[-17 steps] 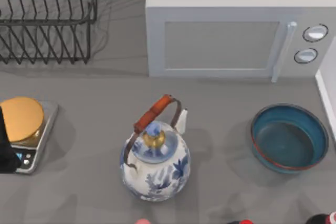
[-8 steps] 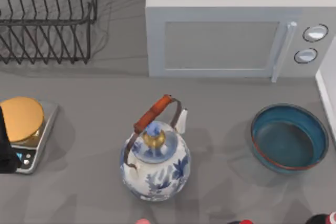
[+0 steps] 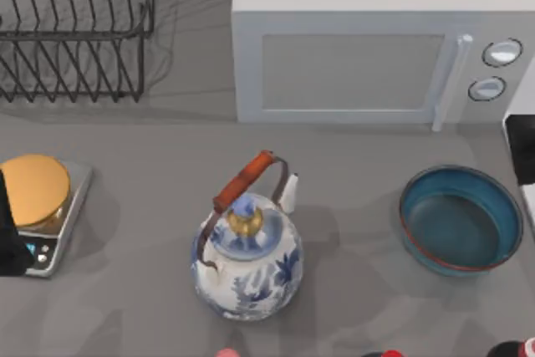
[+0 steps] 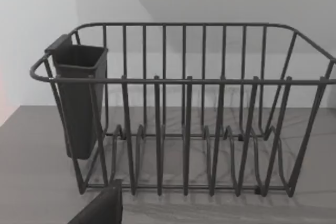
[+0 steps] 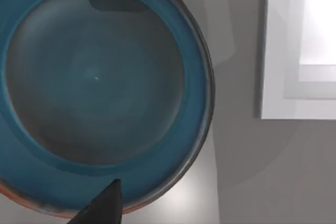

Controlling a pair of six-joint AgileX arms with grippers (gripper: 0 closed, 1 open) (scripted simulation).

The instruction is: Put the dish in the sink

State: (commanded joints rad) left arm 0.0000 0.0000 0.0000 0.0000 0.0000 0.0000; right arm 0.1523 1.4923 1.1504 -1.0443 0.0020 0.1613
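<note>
The dish [image 3: 460, 219], a round teal-blue bowl with a thin reddish-brown rim, sits on the grey counter at the right, empty and upright. From the right wrist view I look straight down into the dish [image 5: 100, 87], close beneath the camera. The sink's white rim [image 3: 525, 98] runs along the right edge of the counter, just right of the dish, and the same sink rim [image 5: 294, 51] lies beside the bowl in the right wrist view. My right arm [image 3: 522, 152] shows as a dark block over that rim. My left arm [image 3: 8, 236] rests at the far left edge.
A blue-and-white teapot [image 3: 247, 252] with an orange handle stands mid-counter. A golden disc on a grey scale [image 3: 38, 198] is at the left. A wire dish rack [image 3: 75, 27] sits back left, a microwave [image 3: 368, 39] at the back. Red-capped items [image 3: 510, 349] line the front edge.
My right arm has come into the top view at the right edge, over the sink's rim beside the dish. The dish, the teapot and the left arm have not moved.
</note>
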